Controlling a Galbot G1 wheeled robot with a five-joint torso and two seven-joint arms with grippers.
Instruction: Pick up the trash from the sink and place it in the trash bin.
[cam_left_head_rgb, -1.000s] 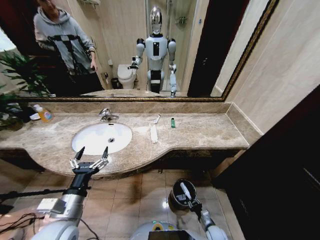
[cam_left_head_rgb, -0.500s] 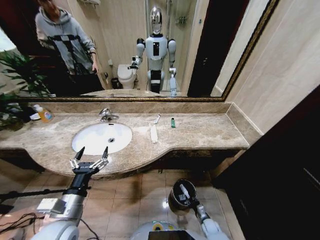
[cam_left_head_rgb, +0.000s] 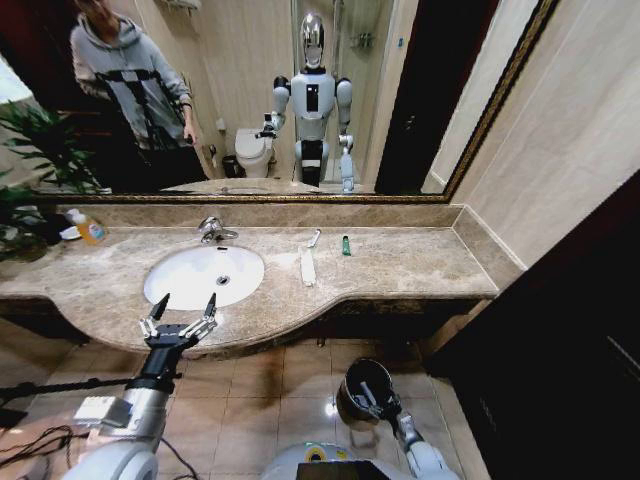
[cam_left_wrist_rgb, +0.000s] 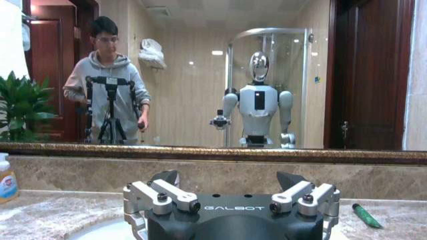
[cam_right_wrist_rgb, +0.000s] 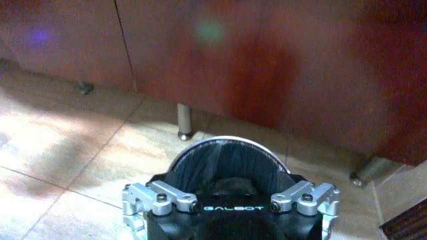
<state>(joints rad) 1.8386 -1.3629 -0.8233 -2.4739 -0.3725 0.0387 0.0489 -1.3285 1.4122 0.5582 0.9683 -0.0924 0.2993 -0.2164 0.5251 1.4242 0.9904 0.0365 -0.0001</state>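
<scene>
a bathroom vanity seen from the robot's head: a beige-brown marble counter (cam_left_head_rgb: 400, 262) holds an oval white sink (cam_left_head_rgb: 204, 275) with a chrome faucet (cam_left_head_rgb: 212, 230) behind it. the basin looks bare apart from its drain.

the trash lies on the counter to the right of the sink, not in it: a long flat white packet (cam_left_head_rgb: 308, 267) just beside the basin rim, a slim white stick (cam_left_head_rgb: 314, 238) a little behind it, and a tiny dark-green bottle (cam_left_head_rgb: 346, 245) near the back wall. the green bottle also shows at the counter's edge in the left wrist view (cam_left_wrist_rgb: 363, 216).

at the far left of the counter, well apart from the trash, stands a clear bottle of orange liquid (cam_left_head_rgb: 88, 228).

on the tiled floor below the counter's front edge sits the trash bin (cam_left_head_rgb: 350, 384), small, round and black with a shiny rim. a white tube-like item (cam_left_head_rgb: 368, 392) shows inside it.

the right gripper (cam_left_head_rgb: 385, 404) is low at the bin's mouth; in the right wrist view the bin's dark interior (cam_right_wrist_rgb: 223, 162) lies right ahead of it, and its fingers are apart.

the left gripper (cam_left_head_rgb: 182, 316) hovers at the counter's front edge, just before the sink, its fingers spread wide and holding nothing.
</scene>
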